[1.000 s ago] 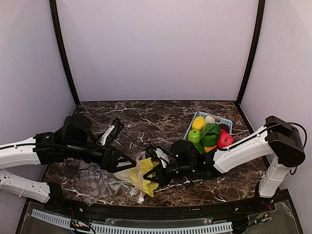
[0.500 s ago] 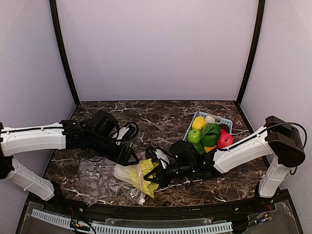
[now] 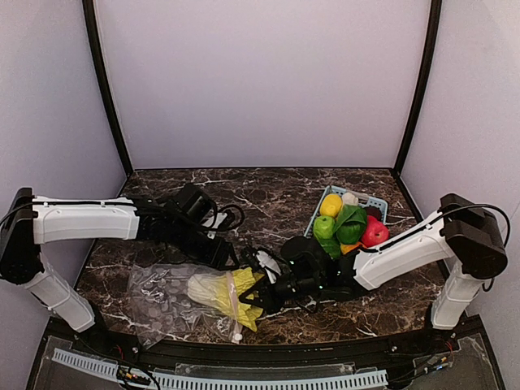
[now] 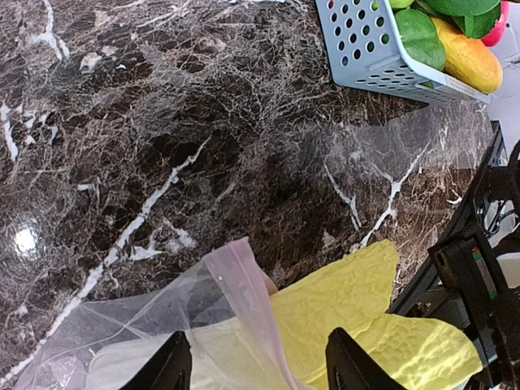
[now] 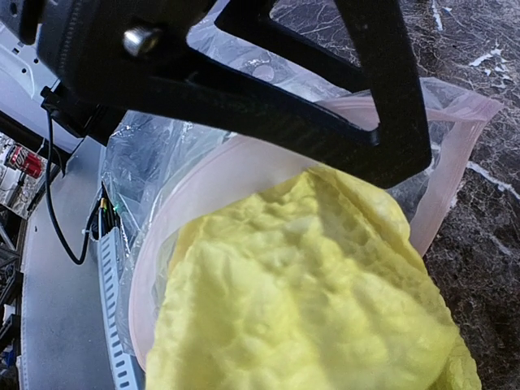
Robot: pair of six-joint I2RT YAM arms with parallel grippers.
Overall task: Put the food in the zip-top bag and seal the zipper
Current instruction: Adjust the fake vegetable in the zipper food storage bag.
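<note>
- Cabbage (image 3: pixel 218 288): laid on the counter (image 3: pixel 260 195) with its long axis running left to right. The pale stem end is lodged inside the bag (image 3: pixel 158 301), and the yellow leaf end is left outside the mouth.
- Bag: spread flat near the front edge, mouth turned rightward. The zipper (image 4: pixel 253 284) is seen arched over the cabbage.
- Left pincer (image 4: pixel 260 367): held open, its tips set either side of the zipper's far part. Nothing is seen to be clamped.
- Right pincer (image 3: pixel 258 283): shut and placed at the leaf end, just right of the mouth. Whether a leaf is pinched cannot be told.
- Governing relation: the bag's interior lies leftward of the right pincer, along the cabbage's own axis. A push along that line is judged due, though the mouth is not being kept lifted by the open left arm.
- Lemon (image 3: pixel 331 205) and apple (image 3: pixel 323 227): kept in the basket (image 3: pixel 375 201), well apart from the bag.
</note>
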